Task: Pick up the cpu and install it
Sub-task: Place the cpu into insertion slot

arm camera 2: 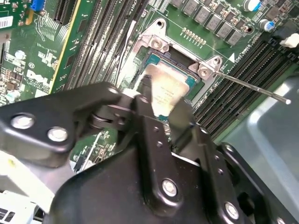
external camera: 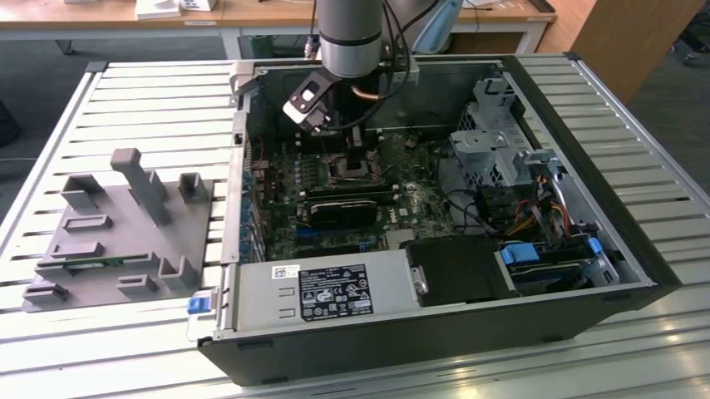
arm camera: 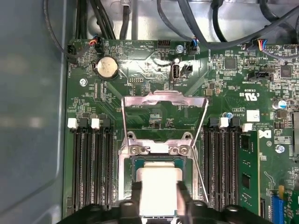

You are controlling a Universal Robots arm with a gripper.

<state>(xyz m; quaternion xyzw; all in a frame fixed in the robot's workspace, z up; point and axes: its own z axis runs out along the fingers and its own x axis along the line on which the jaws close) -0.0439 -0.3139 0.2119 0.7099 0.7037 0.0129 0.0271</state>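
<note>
The claw (arm camera: 159,190), on the arm (external camera: 349,33) pointing straight down, is open above the cpu (arm camera: 159,177) at the socket (arm camera: 124,172).

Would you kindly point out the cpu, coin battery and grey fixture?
cpu (arm camera: 161,186), first wrist view, silver top.
coin battery (arm camera: 106,67), first wrist view, round face.
grey fixture (external camera: 133,241), exterior view, flat base.

The case (external camera: 444,349) sits on the surface (external camera: 133,100), with the fixture (external camera: 122,233) beside it on the exterior view's left. Inside, the cpu (arm camera: 161,186) lies in the socket (arm camera: 123,186) — below the open fingers (arm camera: 137,193) — memory slots (arm camera: 91,163) flanking either side. The power supply (external camera: 322,291) sits along the case's near edge.
</note>
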